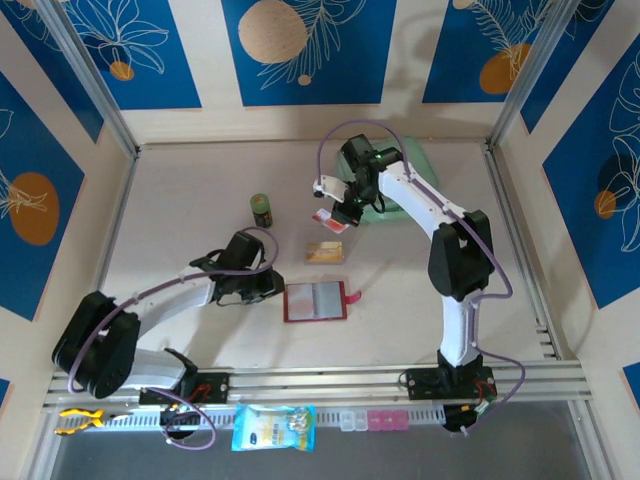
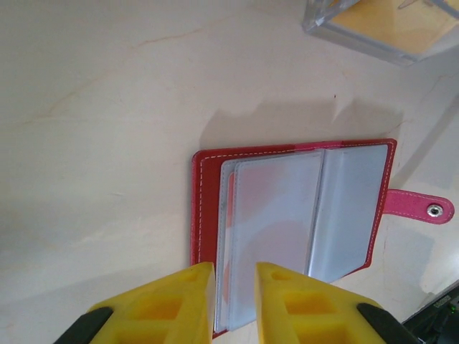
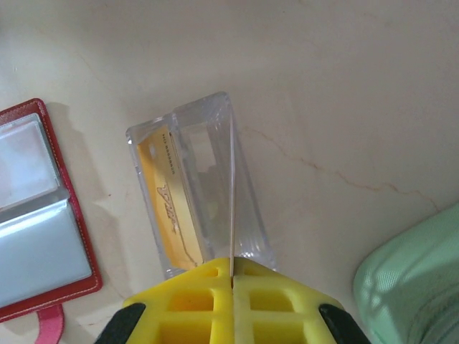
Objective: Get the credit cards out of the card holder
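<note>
Just illegible print on gold card (image 3: 169, 208)

The card holder (image 1: 315, 301) lies just before the box (image 1: 325, 251).

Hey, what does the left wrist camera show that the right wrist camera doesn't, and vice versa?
Left wrist, not right wrist: the left gripper, open over the card holder, and the snap tab's metal stud. Right wrist, not left wrist: the right gripper shut on a credit card seen edge-on, and the mint-green pouch. Both: the red card holder lying open and the clear box with a gold card inside.
</note>
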{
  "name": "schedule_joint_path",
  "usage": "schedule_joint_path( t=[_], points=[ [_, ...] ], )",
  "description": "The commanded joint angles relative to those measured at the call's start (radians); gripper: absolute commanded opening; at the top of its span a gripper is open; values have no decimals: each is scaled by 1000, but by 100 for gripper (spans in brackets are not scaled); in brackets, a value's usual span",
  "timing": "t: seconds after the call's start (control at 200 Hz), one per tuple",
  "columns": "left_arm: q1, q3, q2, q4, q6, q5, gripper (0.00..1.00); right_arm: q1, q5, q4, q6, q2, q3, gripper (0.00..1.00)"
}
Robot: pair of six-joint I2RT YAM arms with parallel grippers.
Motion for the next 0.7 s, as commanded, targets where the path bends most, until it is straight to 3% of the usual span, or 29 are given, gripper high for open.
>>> schedule_joint_path(
  t=[0.0,0.3,0.59,0.695],
  points=[
    [23,-28,-45,-66,24,-22,21,-3,-45,-92,-88,39,63,0],
    [54,-44,-92,-113,34,-24,22,0,-16,-136,-164,135,128,0],
    [66,-55,-100,-112,32,-19,22,17,16,-112,-173,163,136,23],
    [67,-48,-95,-112,32,-17,23,14,63,-59,-157,145,129,24]
  ],
)
